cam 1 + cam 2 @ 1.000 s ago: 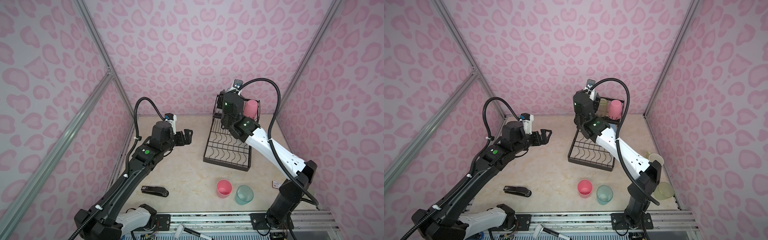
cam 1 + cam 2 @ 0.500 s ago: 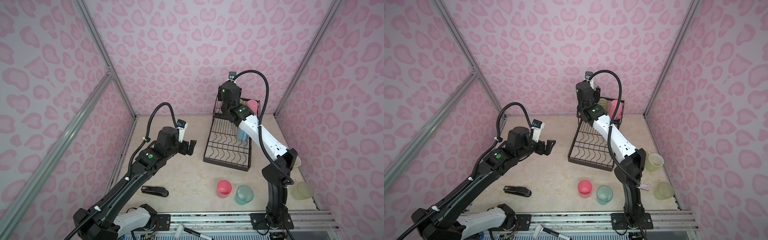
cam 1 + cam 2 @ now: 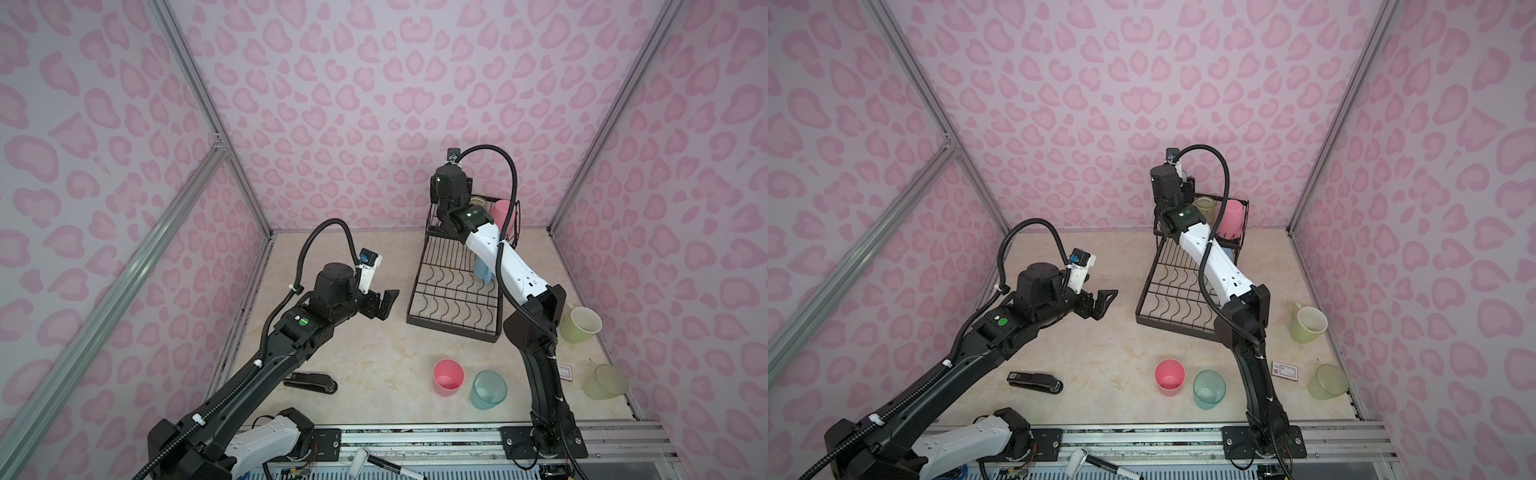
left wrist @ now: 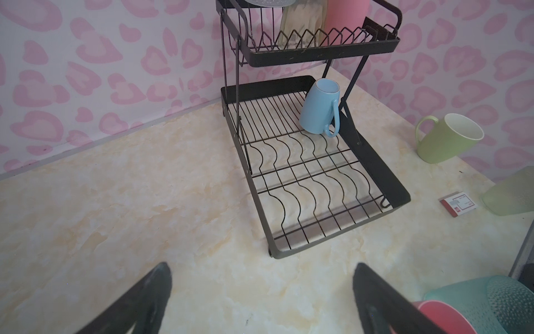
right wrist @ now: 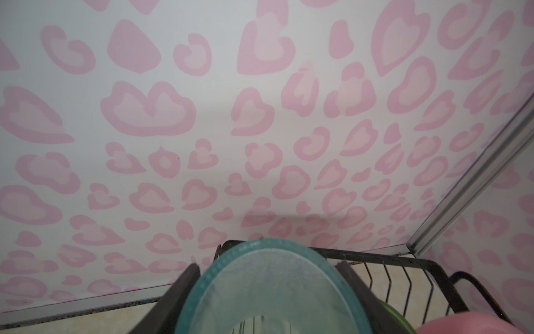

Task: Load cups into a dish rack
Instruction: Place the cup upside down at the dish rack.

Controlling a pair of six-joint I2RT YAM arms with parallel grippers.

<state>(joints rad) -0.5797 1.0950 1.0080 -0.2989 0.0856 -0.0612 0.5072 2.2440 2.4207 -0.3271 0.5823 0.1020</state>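
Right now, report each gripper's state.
Left gripper: open, empty.
Right gripper: closed on a tumbler.

I am looking into a small booth. Its walls (image 3: 374,104) are pale lilac panels printed with pink heart-shaped spots, closing in three sides in both top views. Silver aluminium posts (image 3: 201,104) run up the corners, and a slanting bar (image 3: 133,266) crosses one side panel. The floor (image 3: 374,353) is a cream, marble-patterned surface. A metal rail (image 3: 415,432) edges the near side. The light is soft and even, with faint shadows.
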